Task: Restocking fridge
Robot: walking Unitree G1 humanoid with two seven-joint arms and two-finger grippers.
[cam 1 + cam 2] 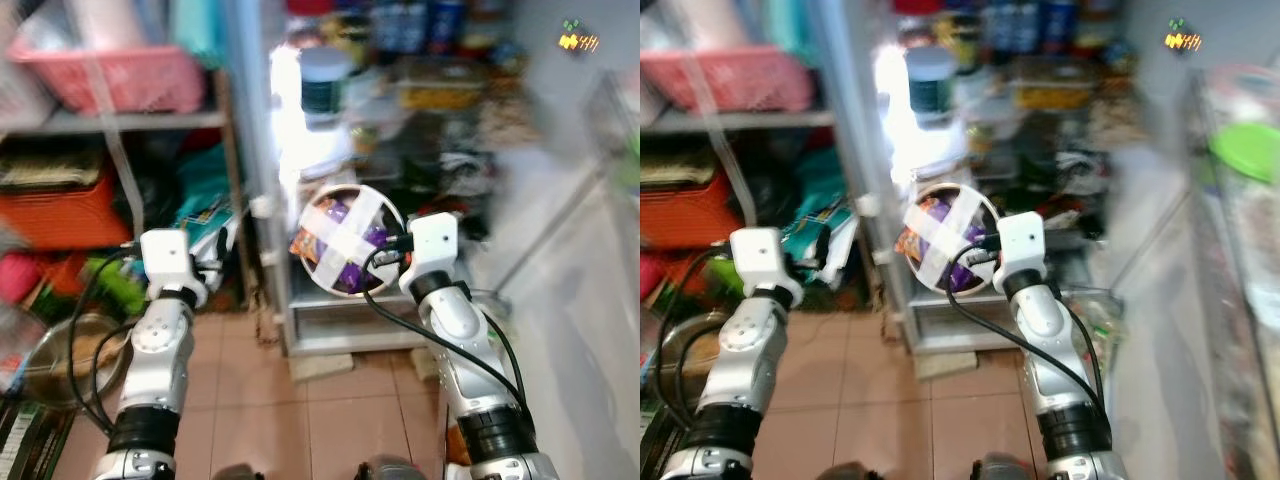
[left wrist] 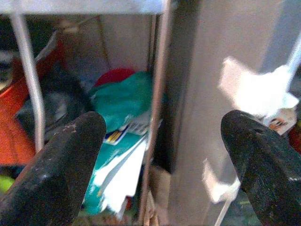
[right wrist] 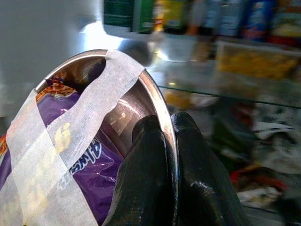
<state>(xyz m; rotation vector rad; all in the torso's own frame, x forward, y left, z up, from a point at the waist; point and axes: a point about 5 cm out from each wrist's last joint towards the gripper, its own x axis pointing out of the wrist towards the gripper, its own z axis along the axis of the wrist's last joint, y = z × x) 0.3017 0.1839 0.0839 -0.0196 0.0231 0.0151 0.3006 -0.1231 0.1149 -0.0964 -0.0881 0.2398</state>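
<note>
Now right gripper jaws pinch bowl rim.

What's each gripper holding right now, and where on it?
The right gripper pinches the rim of a taped metal bowl holding purple snack packets. The left gripper is open and holds nothing.

Bowl: polished metal, shiny rim. Tape across it: matt, papery, off-white. Packet inside: glossy purple plastic. Right gripper fingers: matt black, faintly textured. Fridge shelf: clear glass. Floor: smooth terracotta tile.
</note>
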